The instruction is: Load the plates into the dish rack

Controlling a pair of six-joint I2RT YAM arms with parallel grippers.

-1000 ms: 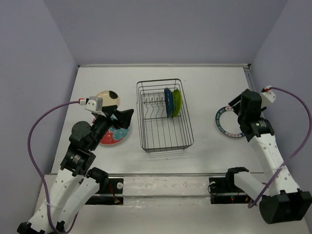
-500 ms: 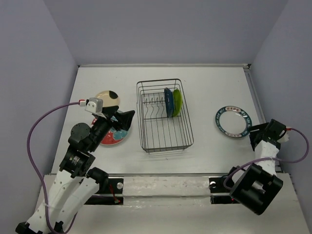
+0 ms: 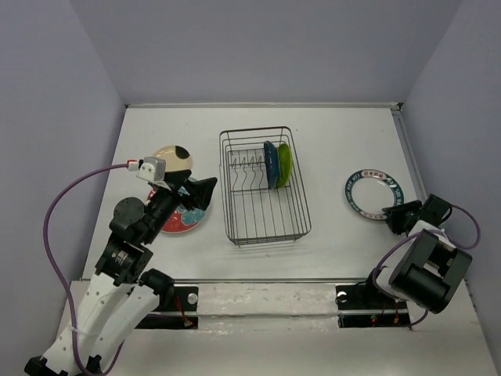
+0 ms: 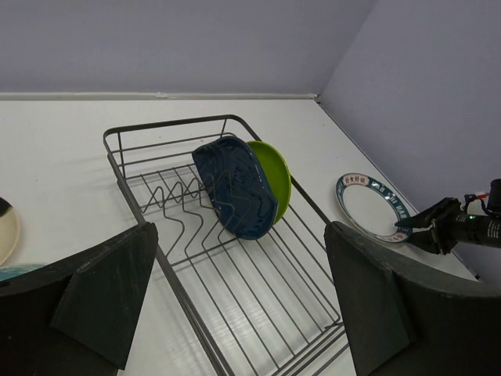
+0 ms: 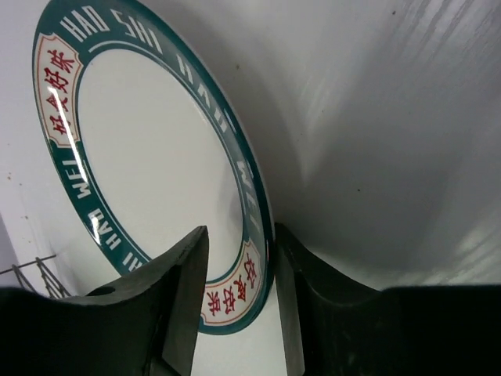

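The dish rack [image 3: 266, 235] stands mid-table, with the dark blue plate [image 3: 271, 164] and lime green plate [image 3: 285, 164] upright in its far right prongs; both also show in the left wrist view, blue [image 4: 235, 188] and green [image 4: 275, 176]. The white plate with the dark patterned rim [image 3: 372, 194] lies flat to the right. My right gripper [image 3: 391, 219] is low at its near right edge, jaws open and straddling the rim [image 5: 243, 298]. My left gripper [image 3: 200, 192] is open and empty above the red plate [image 3: 182, 221]. The cream plate with the black spot [image 3: 168, 159] lies behind it.
The table's right wall is close behind my right arm. The rack's left rim [image 4: 168, 270] runs to the right of my left fingers. The arm bases and a metal rail sit along the near edge.
My right arm swung off the white plate to the near right, dropped low, and now has its jaws at the plate's near rim. My left arm barely moved.
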